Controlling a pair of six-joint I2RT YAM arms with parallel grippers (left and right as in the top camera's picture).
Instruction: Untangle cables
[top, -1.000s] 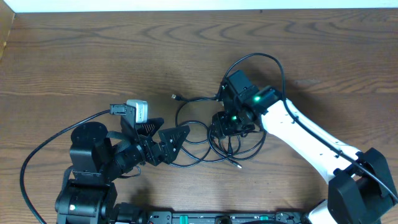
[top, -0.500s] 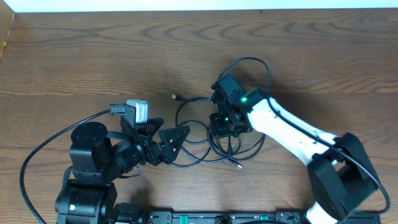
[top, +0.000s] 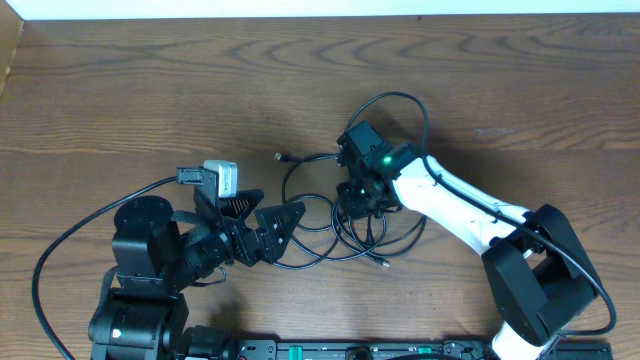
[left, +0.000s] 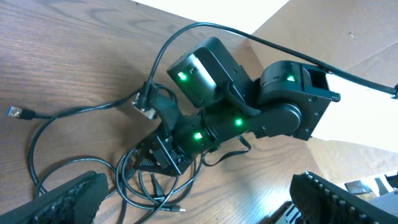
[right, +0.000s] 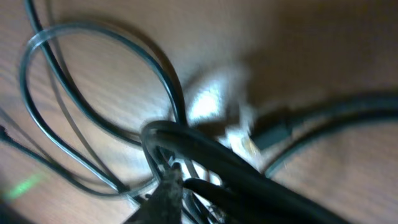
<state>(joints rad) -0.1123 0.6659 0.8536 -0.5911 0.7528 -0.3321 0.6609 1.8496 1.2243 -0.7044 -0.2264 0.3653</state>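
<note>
Cables (top: 352, 232) lie in a loose tangle right of the table's (top: 150, 90) centre, toward the front edge. One plug (top: 281, 156) strays out on the tangle's back-left side. Right gripper (top: 362, 197) is down on the knot with its jaws drawn close, apparently pinching a bunch of strands, though the wrist view is too blurred to be sure. Left gripper (top: 275, 205) sits just left of the tangle, jaws spread wide, with the loops lying well below its fingers.

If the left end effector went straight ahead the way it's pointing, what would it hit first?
Probably the right arm, straight ahead of the left end effector; the cables lie lower down.
</note>
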